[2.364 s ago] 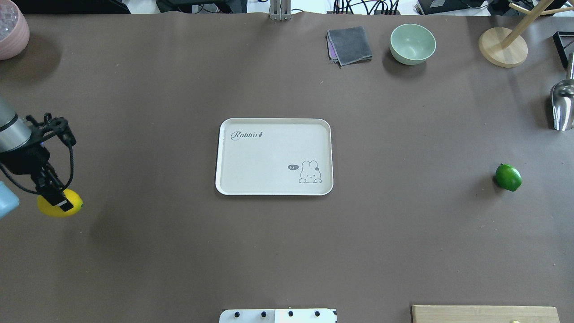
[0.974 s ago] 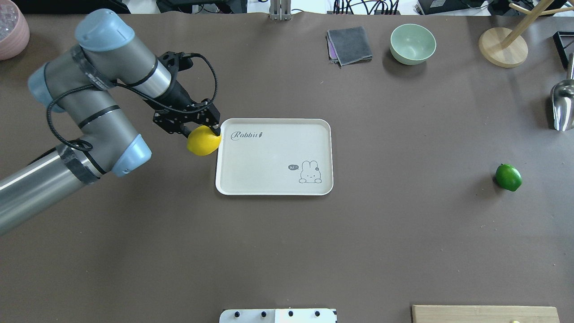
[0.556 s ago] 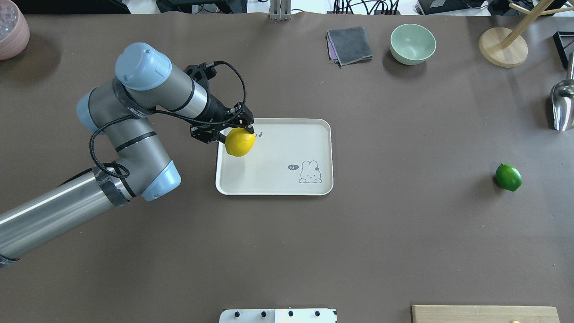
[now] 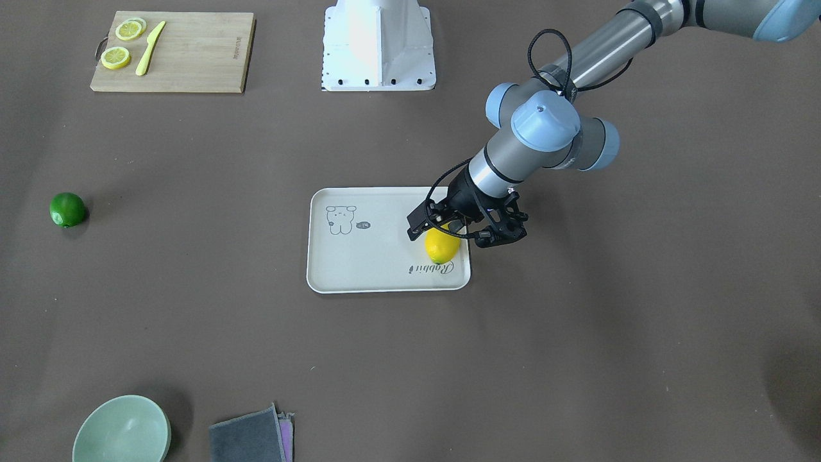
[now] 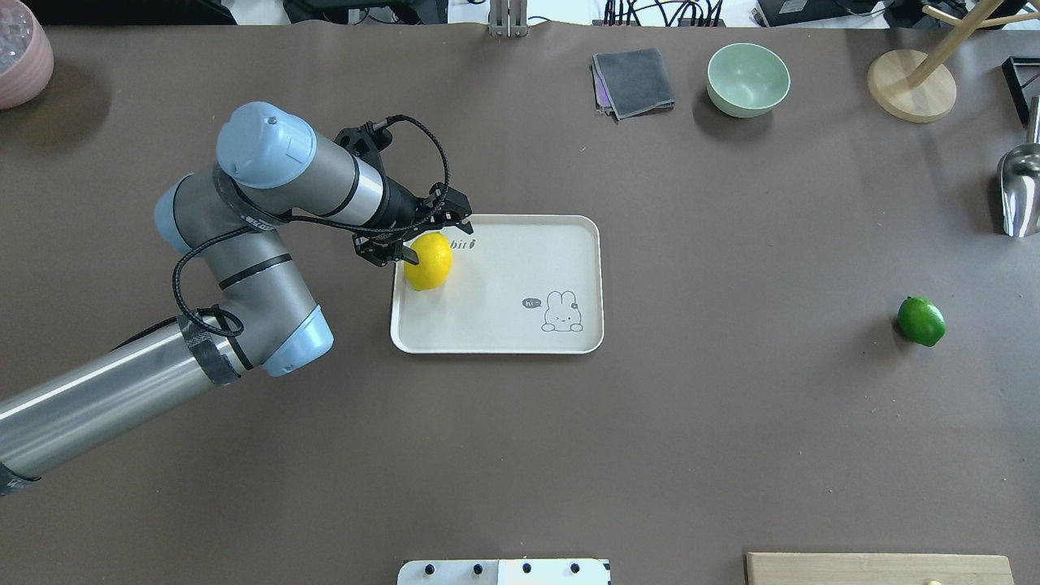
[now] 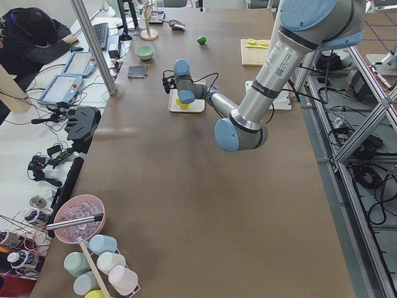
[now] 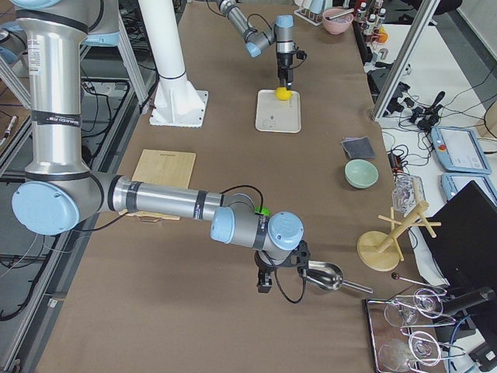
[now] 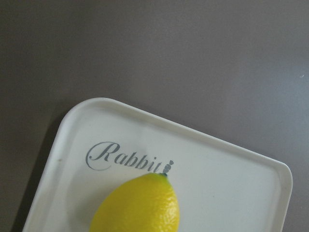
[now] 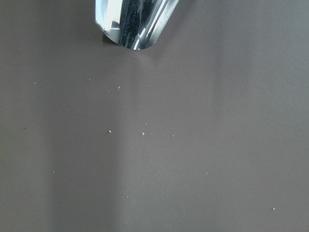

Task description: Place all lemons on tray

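While the yellow lemon is resting on the tray, left end effector is hanging over it, not clamped; best staying wide, lifting straight; green lemon is waiting on desk.

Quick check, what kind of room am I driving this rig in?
Likely a robotics lab: aluminium framing beside the table, a side desk with tablets and a person at it.

left gripper far forward, pointing down, right gripper low
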Robot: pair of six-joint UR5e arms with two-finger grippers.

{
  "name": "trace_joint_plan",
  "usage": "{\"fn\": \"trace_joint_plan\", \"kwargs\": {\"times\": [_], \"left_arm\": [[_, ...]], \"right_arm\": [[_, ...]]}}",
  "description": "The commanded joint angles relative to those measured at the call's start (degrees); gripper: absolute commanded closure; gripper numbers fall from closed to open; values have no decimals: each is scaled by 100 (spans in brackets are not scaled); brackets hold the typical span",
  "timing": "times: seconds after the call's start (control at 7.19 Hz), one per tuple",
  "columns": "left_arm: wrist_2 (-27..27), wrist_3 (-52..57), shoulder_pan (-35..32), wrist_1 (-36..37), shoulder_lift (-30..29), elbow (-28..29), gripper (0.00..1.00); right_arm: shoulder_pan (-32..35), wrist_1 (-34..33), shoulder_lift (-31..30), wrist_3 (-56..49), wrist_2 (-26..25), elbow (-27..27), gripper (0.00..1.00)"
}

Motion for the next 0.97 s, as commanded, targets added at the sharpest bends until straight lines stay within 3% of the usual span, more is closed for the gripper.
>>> {"fn": "trace_joint_plan", "kwargs": {"times": [0.0, 0.14, 0.42, 0.83], "left_arm": [[-580, 43, -499, 18, 77, 46, 2], [-1072, 148, -990, 18, 121, 177, 2], [-2039, 1529, -1896, 428, 567, 214, 2], [-2070, 4094, -2523, 519, 1621, 239, 3]], "right_arm": [[8, 0, -59, -17, 538, -19, 0], [8, 9, -16, -61, 507, 42, 0], [-18, 0, 10, 0, 507, 288, 0], [-420, 0, -16, 717, 263, 639, 0]]}}
